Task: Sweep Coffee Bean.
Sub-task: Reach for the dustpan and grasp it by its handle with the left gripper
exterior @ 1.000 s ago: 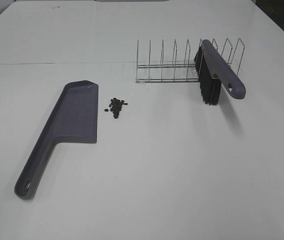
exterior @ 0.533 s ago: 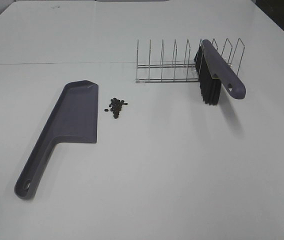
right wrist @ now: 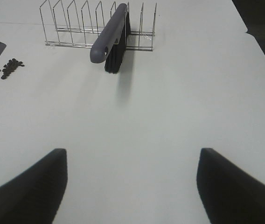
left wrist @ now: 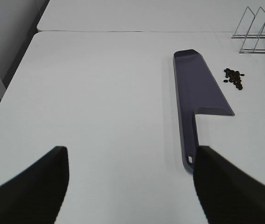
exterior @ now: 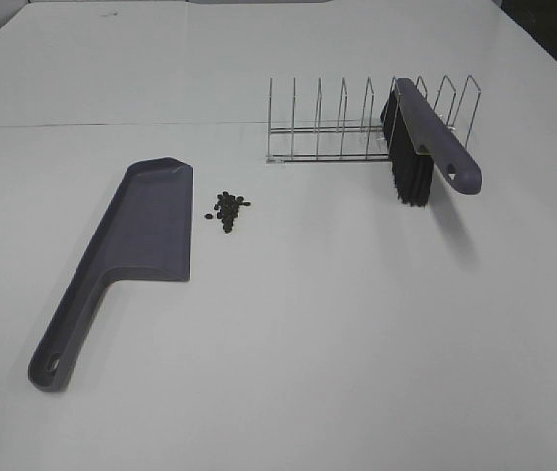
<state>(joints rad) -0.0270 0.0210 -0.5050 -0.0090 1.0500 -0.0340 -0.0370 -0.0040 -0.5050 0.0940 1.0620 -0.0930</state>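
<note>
coffee bean [exterior: 227, 209]: a small heap of tiny dark brown-black oval beans, about fifteen by the look of it
grouping: packed close in one loose cluster, with one or two strays at its edge, one just apart on the side toward the dustpan [exterior: 146, 231]
pose: lying flat and loose on the white counter [exterior: 308, 324]
place: just beside the dustpan's long open edge, apart from it, not on it
relation to brush [exterior: 421, 142]: well apart; the brush rests in the wire rack [exterior: 337, 123] farther back and to the right
contact: nothing touches the beans
</note>
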